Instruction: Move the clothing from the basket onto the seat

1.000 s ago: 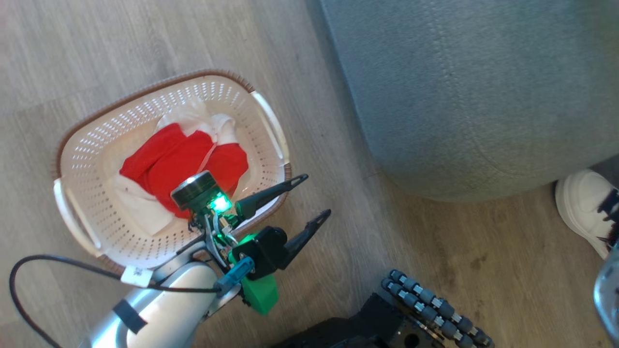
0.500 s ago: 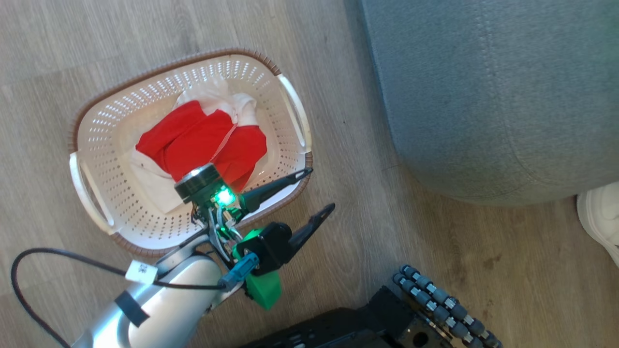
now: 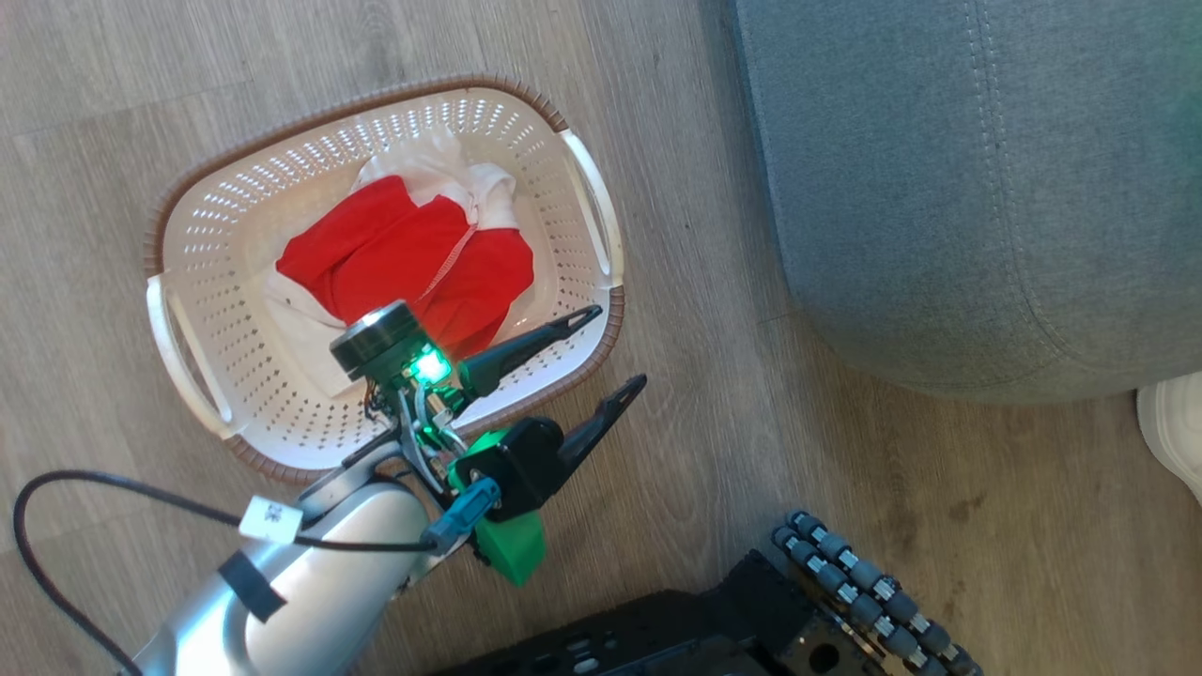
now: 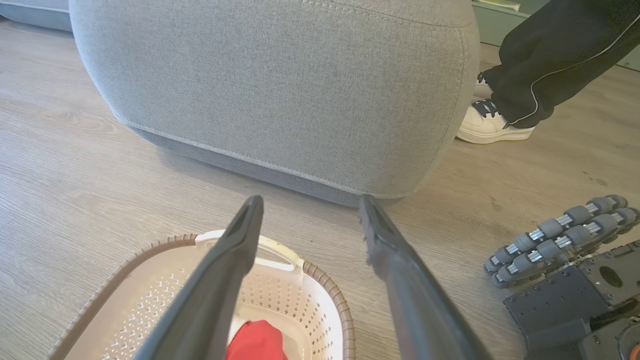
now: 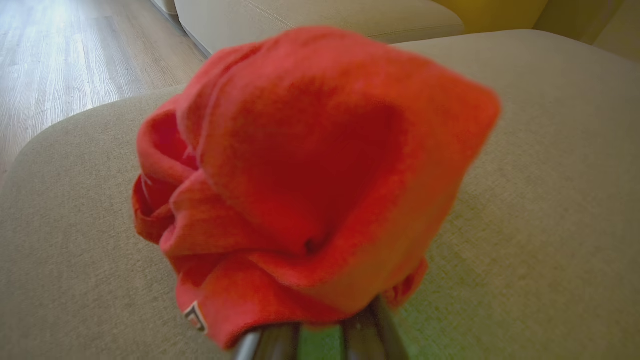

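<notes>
- Red fabric: 1 plain red garment (image 5: 310, 190) is bunched in the right pincer (image 5: 320, 336), whose 2 fingers stand nearly together, clamped on its lower folds.
- A small white label (image 5: 196, 316) shows at the garment's lower left edge.
- In the right wrist view, the seat (image 5: 550, 200) lies behind the held garment. Contact between the 2 cannot be determined.
- The basket (image 3: 225, 225) stands on the wood floor (image 3: 704, 451), near the seat's rounded corner, with a strip of bare floor between them.
- 1 red-and-white garment (image 3: 404, 263) lies crumpled on the basket's bottom, its white parts toward the far wall and the left side.
- The left pincer (image 3: 619, 346) has its 2 fingers wide apart and holds nothing.
- It hovers at the basket's corner nearest the seat: 1 finger over the rim, the other over the floor outside.
- A person's white shoe (image 4: 492, 125) and dark trouser leg (image 4: 550, 50) stand beside the seat.
- Grey roller wheels (image 3: 873, 601) of the robot's base rest on the floor.
</notes>
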Robot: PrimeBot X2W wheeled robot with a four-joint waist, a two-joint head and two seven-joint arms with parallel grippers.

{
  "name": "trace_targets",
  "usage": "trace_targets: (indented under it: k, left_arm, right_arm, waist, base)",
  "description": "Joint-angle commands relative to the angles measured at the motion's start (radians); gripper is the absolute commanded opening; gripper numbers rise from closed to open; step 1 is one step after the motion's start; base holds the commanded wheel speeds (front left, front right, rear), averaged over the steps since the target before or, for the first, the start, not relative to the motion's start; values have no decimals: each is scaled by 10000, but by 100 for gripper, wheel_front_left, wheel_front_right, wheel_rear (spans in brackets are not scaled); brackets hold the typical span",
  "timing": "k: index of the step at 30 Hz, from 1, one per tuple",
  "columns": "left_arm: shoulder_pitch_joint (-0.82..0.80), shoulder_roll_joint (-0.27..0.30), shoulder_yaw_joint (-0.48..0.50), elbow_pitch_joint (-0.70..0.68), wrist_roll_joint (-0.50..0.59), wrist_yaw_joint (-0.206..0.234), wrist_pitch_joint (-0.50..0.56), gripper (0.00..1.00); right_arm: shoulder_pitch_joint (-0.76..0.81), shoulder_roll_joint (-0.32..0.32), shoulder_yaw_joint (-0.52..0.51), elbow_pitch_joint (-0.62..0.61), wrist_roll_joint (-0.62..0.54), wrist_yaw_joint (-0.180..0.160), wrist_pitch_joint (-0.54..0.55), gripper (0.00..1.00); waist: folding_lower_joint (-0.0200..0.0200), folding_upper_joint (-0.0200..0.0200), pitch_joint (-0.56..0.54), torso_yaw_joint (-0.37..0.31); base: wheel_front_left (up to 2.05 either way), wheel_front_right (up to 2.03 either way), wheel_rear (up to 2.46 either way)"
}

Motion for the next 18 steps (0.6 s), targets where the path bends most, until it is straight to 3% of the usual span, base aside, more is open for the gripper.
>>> trace_targets:
  k: [1,2,3,4,18]
  left_arm:
    - [-155,47,150,-275,-25,48,-49,100]
    - [-162,36,136,-264,-31,51,-49,100]
    - [-165,17,116,-253,-37,53,-49,100]
    - [-167,-12,93,-240,-45,55,-49,100]
    - [13,-724,-90,-42,-255,118,-49,100]
  right_arm:
    - [-63,-332,45,-124,8,-2,-63,0]
    - [-50,-376,-22,-156,5,-2,-63,25]
    - [-24,-401,-84,-231,-12,-2,-63,77]
    - [17,-409,-173,-274,-12,-2,-63,100]
    - [1060,-583,492,-403,-388,-2,-63,100]
  waist:
    - [0,0,-33,3]
    - [0,0,-62,0]
    - [0,0,-105,-2]
    - [0,0,-159,1]
    - [0,0,-1651,-40]
  base:
    - [0,0,0]
    - [0,0,0]
    - [0,0,0]
    - [0,0,0]
    - [0,0,0]
